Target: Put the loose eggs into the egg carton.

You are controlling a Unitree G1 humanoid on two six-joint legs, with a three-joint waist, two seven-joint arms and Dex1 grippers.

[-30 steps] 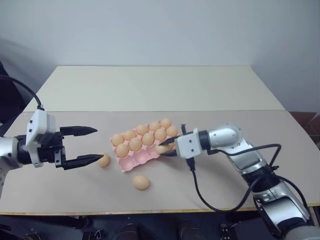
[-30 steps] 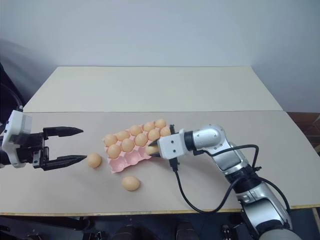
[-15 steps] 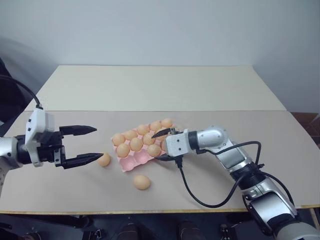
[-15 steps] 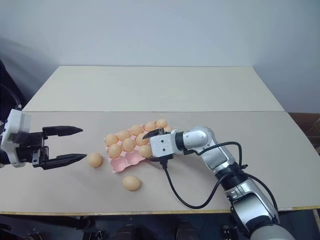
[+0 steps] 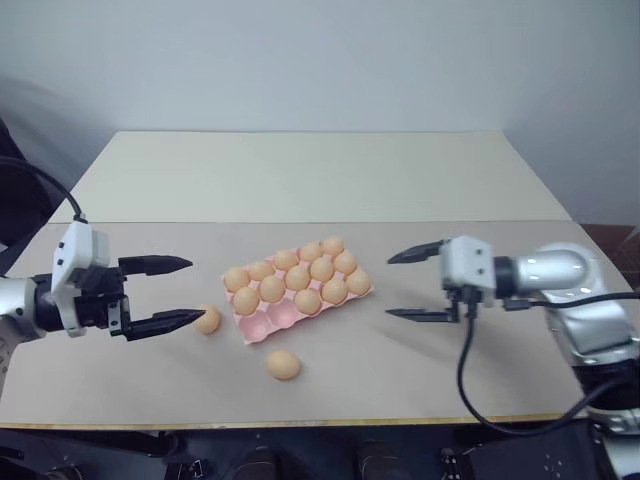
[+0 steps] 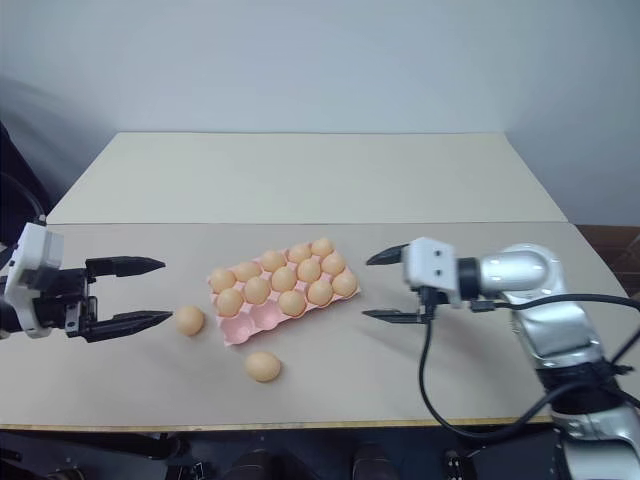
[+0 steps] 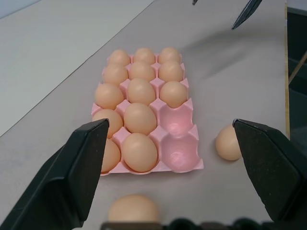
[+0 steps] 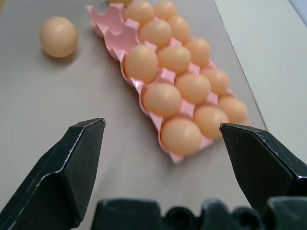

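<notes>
- The egg carton [image 5: 300, 292] is sitting mid-table, angled, with thirteen of its cups filled and two cups on the near-left end showing empty pink.
- The right gripper [image 5: 415, 285] is hanging off the carton's right end with both black fingers spread wide and nothing between them. My guess is it's moving clear so the other arm gets room.
- The left gripper [image 5: 180, 293] is also gaping wide and holding nothing, pointing toward the carton. Its lower fingertip is sitting just beside one of the loose eggs [image 5: 207, 319], maybe touching it, can't really tell from here.
- That egg is lying just off the carton's left end, right by the empty cups, so it looks like the obvious next grab.
- A second loose egg [image 5: 283, 364] is lying on the table nearer the front edge, apart from the carton.
- Two eggs, two free cups, so this is looking nearly done.
- Nothing is blocking either egg. The only worry I'm seeing is a fingertip nudging one and sending it rolling.
</notes>
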